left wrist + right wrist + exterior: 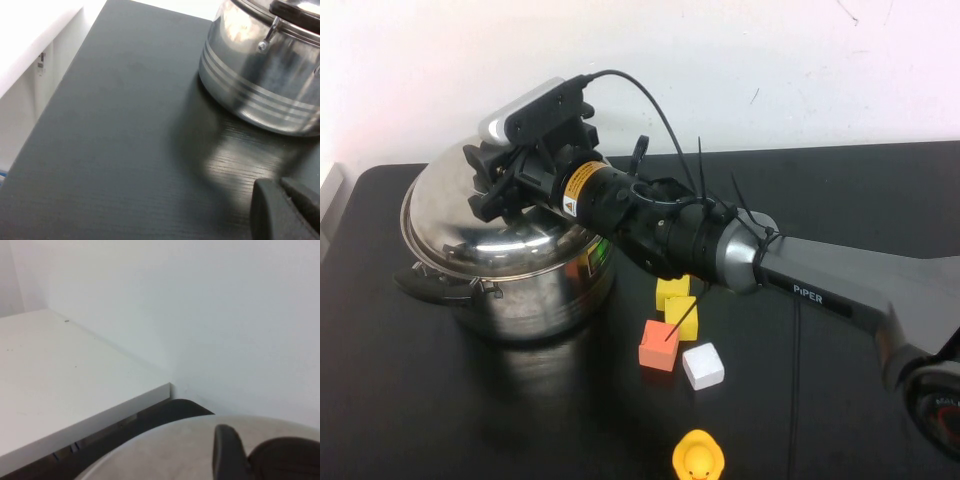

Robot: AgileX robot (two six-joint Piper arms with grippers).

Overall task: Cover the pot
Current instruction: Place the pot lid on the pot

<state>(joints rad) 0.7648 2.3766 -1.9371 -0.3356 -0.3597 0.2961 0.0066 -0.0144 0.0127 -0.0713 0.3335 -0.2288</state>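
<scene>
The pot (535,290) stands on the left part of the black bench (470,420), and the lid (470,215) lies on its rim, maybe a little tilted toward the far side. The left hand (287,210) waits low over the bench just beside the pot; it is clenched. The right hand (505,185) reaches over the lid at its knob; if it grasps the knob or has let go I cannot tell.

To do this step well, I think the lid must sit flat in the rim all around before the hand lifts straight up.

Right of the pot lie yellow blocks (675,300), an orange block (658,345), a white block (702,365) and a duck (698,458). A white wall (770,60) stands behind.
</scene>
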